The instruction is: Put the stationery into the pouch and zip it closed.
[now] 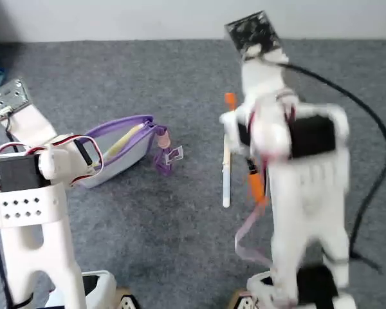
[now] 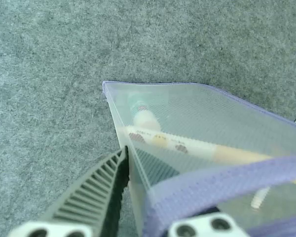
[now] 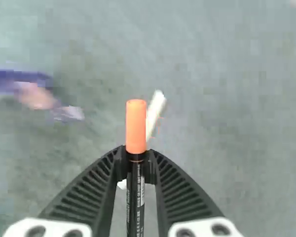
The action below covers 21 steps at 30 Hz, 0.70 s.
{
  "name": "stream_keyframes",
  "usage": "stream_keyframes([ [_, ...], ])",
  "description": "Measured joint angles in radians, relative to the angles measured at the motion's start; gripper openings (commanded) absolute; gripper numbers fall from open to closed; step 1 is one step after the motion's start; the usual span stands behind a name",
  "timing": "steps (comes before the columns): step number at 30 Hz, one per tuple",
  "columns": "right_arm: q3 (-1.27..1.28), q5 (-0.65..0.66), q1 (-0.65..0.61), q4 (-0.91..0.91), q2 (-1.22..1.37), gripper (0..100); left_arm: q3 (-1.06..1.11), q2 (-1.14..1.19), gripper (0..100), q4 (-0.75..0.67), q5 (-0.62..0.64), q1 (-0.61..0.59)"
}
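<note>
Open purple pouch [image 1: 123, 156], orange-capped pen [image 3: 135, 124], white pen [image 1: 226, 185]

Open grey carpet [image 1: 167, 257] past the zip end of the translucent purple-trimmed pouch [image 1: 123, 159], where its purple tassel [image 1: 162, 161] and a white pen [image 1: 226, 183] lie in the way.

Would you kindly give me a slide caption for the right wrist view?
Right gripper clamps an orange-capped pen above the carpet, a white pen beyond.

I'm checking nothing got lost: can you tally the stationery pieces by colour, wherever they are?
Orange-capped pen, held in the right end effector: 1
White pen, on the carpet: 1
Yellow pencil, inside the pouch: 1
White-and-green piece, inside the pouch, kind unclear: 1
Total: 4
</note>
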Motion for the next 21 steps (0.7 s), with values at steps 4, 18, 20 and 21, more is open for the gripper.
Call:
stream_keyframes([
  [4,-0.002,-0.104,-0.192,-0.026,-0.18,0.8,0.0,0.0,1,0.0,0.0,0.0],
  [18,0.192,-0.213,-0.535,-0.864,-0.281,0.8,0.0,0.0,1,0.0,0.0,0.0],
  [20,0.25,-0.213,-0.537,-0.964,-0.25,0.8,0.0,0.0,1,0.0,0.0,0.0],
  [21,0.279,-0.213,-0.537,-0.999,-0.236,0.8,0.0,0.0,1,0.0,0.0,0.0],
])
